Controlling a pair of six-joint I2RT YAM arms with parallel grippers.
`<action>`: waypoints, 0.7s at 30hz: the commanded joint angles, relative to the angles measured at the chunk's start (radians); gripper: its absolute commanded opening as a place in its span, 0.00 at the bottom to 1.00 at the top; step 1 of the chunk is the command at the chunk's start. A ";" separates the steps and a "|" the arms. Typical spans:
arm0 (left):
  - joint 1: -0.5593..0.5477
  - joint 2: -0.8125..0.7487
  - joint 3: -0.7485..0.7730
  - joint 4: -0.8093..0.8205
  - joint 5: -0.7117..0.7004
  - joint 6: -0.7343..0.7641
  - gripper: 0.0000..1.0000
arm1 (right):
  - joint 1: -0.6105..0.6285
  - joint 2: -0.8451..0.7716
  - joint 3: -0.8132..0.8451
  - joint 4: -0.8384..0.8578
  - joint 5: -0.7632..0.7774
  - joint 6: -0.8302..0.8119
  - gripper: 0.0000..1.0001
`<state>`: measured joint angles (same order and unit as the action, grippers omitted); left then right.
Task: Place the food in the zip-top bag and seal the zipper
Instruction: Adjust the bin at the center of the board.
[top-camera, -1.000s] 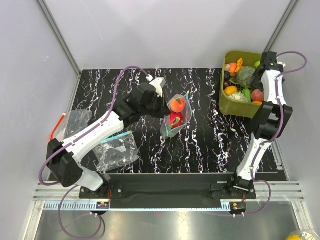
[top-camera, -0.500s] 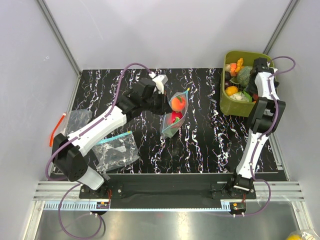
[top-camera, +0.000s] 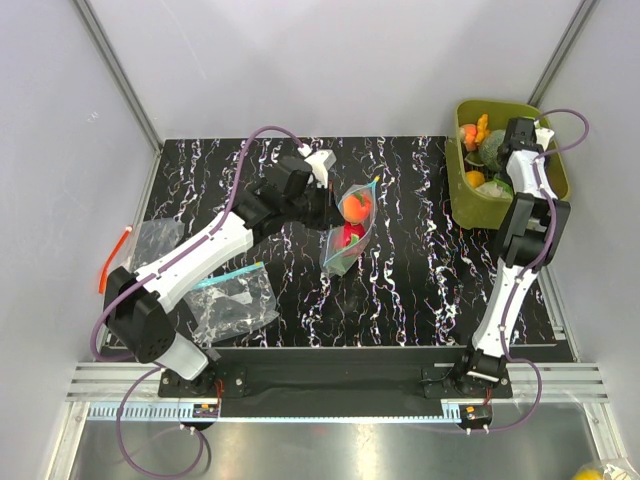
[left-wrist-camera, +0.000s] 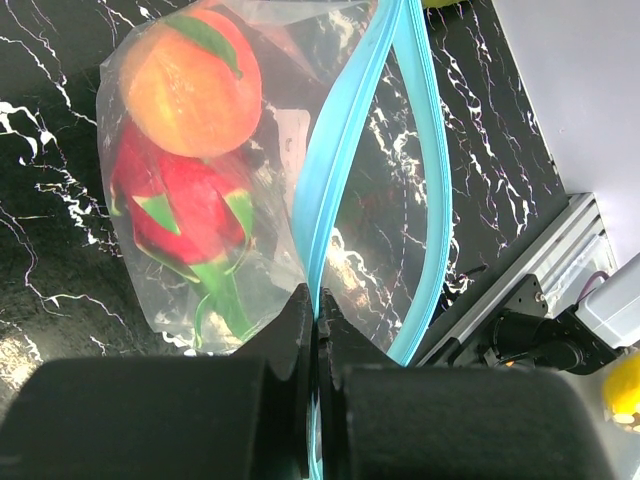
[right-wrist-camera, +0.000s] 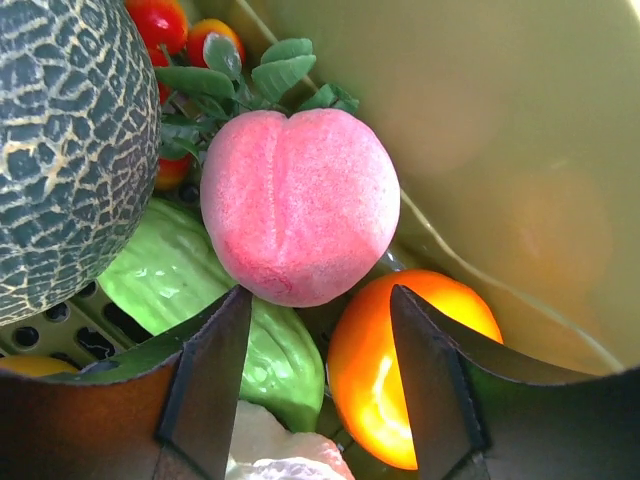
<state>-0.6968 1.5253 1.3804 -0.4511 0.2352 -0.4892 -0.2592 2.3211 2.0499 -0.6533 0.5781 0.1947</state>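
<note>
Pinching zipper (left-wrist-camera: 338, 150) — left tool (left-wrist-camera: 315, 308), right tool (right-wrist-camera: 318, 295) spread

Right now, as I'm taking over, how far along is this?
Done: an orange fruit and a red fruit are in the zip-top bag. In hand: left gripper pinches the unsealed zipper; right gripper hangs open over a peach in the tub. Left: bagging it, sealing.

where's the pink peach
Right wrist view: the pink peach sits in the olive tub on the robot's far right, between the netted melon and an orange fruit, ahead of the right gripper.
</note>
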 joint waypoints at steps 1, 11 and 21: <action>0.000 -0.028 0.012 0.031 -0.005 0.020 0.00 | -0.002 -0.103 -0.052 0.107 -0.035 -0.024 0.64; 0.000 -0.014 0.045 0.019 -0.014 0.047 0.00 | 0.018 -0.262 -0.246 0.212 -0.144 -0.066 0.66; 0.000 0.035 0.118 -0.003 -0.020 0.084 0.00 | 0.141 -0.345 -0.275 0.071 -0.397 0.048 0.79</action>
<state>-0.6968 1.5497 1.4433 -0.4847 0.2222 -0.4290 -0.1535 2.0426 1.7447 -0.5301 0.3016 0.1905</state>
